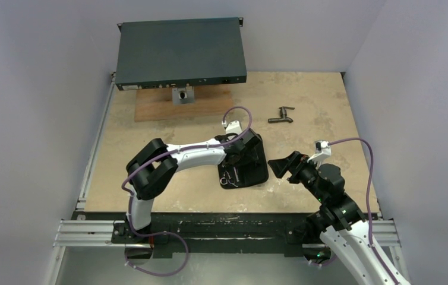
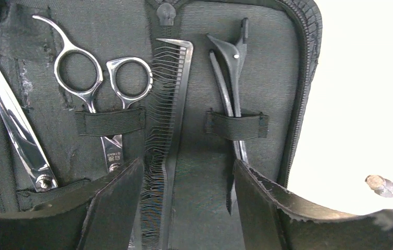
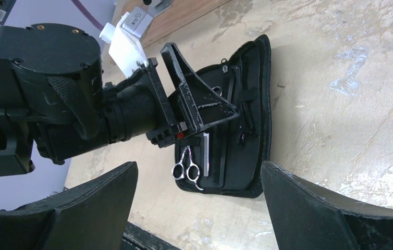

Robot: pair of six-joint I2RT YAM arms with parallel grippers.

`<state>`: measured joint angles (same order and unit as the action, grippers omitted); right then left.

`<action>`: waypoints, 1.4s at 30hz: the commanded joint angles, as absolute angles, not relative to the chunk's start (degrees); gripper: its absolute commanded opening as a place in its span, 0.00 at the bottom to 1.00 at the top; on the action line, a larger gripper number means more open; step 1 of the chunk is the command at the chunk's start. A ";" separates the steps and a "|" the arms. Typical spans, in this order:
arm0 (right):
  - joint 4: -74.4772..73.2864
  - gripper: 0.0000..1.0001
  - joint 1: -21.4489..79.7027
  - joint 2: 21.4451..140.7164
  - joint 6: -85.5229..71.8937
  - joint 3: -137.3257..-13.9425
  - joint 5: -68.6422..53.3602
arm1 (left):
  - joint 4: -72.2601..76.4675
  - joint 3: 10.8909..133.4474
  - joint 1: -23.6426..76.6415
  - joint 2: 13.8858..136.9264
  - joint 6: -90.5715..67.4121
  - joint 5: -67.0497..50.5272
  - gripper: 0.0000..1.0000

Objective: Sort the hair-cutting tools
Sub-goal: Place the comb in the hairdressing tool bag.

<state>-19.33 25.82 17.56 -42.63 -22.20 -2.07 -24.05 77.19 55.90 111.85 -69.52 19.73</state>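
Scuffed beige table sitting between pale grey walls, open black case lying on it, left hand hovering spread over comb, right hand hanging spread.

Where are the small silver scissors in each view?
Top external: small silver scissors at centre, lower left of the open black zip case.
Left wrist: upper left, under an elastic strap.
Right wrist: lower centre, at the case's lower left.
Shared landmark: the case.
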 commanded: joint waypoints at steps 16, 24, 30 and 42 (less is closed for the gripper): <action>-1.37 0.89 25.76 31.38 -46.91 -13.73 -4.70 | -18.83 48.11 50.98 74.54 -60.77 19.12 0.75; 15.25 0.87 25.75 46.57 -48.93 -11.42 -6.27 | 6.21 30.99 43.06 71.90 -59.58 3.84 0.75; 18.52 0.87 25.79 54.22 -47.67 -13.25 -5.73 | 18.36 31.31 39.43 82.71 -62.05 -5.20 0.74; 18.35 0.72 25.75 57.11 -44.50 -15.81 -3.66 | 24.79 35.33 39.02 92.10 -61.91 -8.97 0.51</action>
